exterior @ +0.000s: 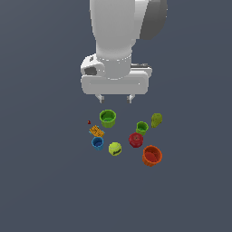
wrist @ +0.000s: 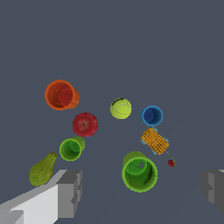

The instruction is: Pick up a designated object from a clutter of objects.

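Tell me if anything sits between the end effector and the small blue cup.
Yes. The end effector hangs open above the larger green cup; the small blue ribbed cup lies beyond it, close beside the flat orange piece.

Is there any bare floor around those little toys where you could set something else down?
Yes. Bare floor surrounds the cluster: beyond the orange cup and blue cup, and out to both sides. Crowded: between the blue cup, ball, apple and small green cup.

Pincer [exterior: 115, 98] pointing straight down off the white wrist — jaws spread wide, nothing between them. Both fingertips [exterior: 100, 98] level, hanging clear above the bench.
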Robot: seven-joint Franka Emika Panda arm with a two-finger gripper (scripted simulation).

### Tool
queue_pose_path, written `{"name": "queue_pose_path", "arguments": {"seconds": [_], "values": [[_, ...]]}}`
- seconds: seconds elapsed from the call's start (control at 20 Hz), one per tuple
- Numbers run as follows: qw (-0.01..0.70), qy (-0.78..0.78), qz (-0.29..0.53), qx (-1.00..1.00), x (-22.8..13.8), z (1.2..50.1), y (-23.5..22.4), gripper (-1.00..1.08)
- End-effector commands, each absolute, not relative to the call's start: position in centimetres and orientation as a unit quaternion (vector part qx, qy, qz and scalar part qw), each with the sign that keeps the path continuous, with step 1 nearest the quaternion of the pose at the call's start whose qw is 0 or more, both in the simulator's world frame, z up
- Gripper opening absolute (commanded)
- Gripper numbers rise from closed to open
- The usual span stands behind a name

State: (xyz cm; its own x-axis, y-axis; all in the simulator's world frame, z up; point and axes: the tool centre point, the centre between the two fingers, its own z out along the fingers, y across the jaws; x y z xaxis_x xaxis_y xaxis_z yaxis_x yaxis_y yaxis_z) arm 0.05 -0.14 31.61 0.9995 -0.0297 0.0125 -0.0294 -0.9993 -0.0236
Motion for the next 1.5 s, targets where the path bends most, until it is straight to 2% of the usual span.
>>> {"name": "queue_pose_path", "arguments": {"seconds": [0.0,0.85,1.15,1.45], "values": [[0.012,0.015,-0.006,-1.0,0.1,31.6,-0.1,1.0],[0.007,-0.015,-0.003,-1.0,0.6,31.2,0.2,1.0],[0.007,-0.031,-0.002,-1.0,1.5,28.7,-0.8,1.0],[0.006,-0.06,-0.002,-0.998,2.8,24.1,-2.7,1.0]]}}
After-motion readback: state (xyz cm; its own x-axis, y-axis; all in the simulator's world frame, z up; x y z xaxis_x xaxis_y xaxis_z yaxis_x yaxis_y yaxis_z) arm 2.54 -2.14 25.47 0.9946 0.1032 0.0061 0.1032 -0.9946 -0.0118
